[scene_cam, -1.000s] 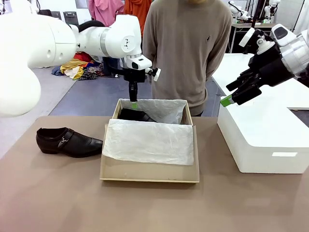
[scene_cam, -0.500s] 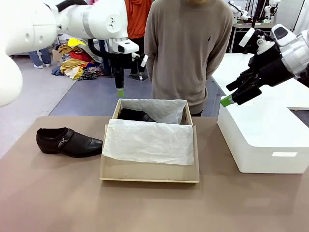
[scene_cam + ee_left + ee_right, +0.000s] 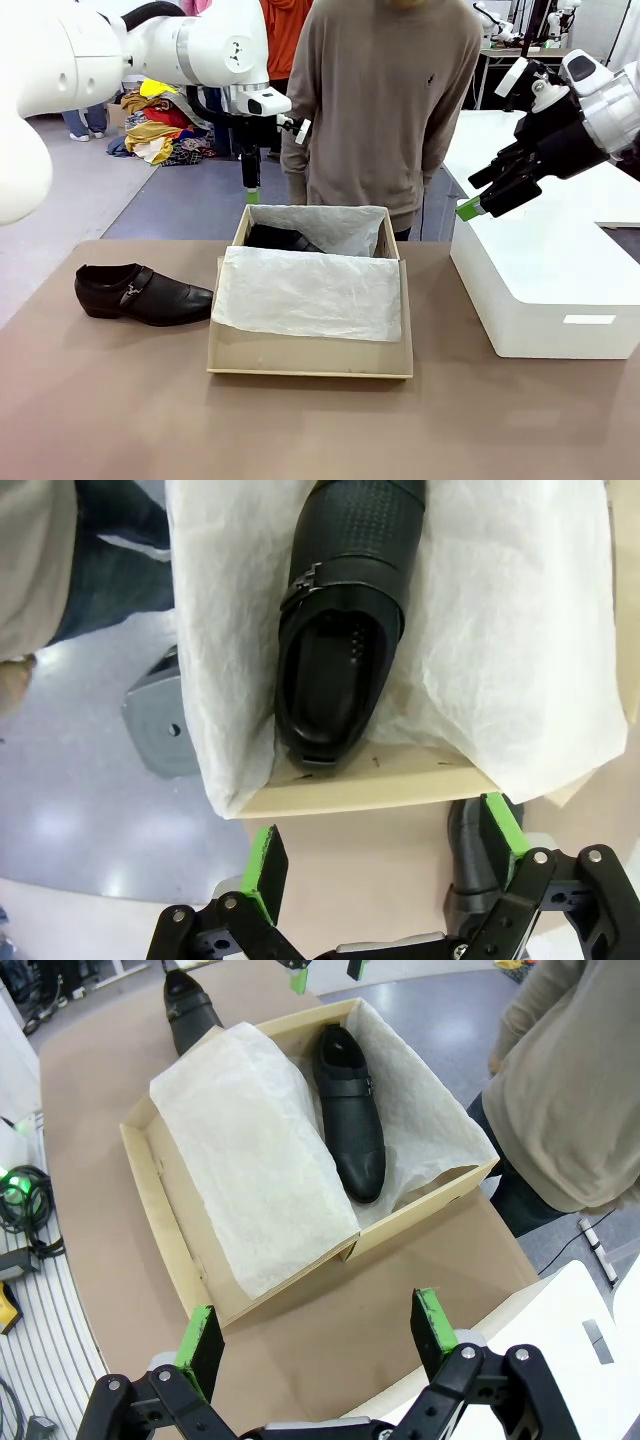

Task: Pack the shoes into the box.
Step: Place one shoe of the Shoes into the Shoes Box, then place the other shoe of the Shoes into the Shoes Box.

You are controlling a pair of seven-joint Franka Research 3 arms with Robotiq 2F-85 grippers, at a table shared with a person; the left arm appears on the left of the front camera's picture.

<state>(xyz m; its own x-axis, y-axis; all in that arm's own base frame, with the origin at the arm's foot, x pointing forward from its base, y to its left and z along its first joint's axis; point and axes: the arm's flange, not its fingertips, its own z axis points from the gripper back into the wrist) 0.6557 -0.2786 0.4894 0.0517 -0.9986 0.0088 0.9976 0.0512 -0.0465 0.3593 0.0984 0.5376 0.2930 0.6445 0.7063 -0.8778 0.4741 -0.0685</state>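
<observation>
One glossy black shoe lies in the far part of the tan box, on white tissue; in the left wrist view this shoe has its heel toward the box wall. The other shoe lies on the table left of the box, toe toward it. My left gripper hangs open above the box's far left corner, with nothing between its green pads. My right gripper stays open and raised over the white block, looking down at the box and both shoes.
A sheet of white tissue paper covers the near half of the box. A large white block stands on the table at the right. A person in a beige sweater stands just behind the box at the far edge.
My left gripper has opened, let go of the shoe in the box and risen up and to the left. The right arm has not moved.
</observation>
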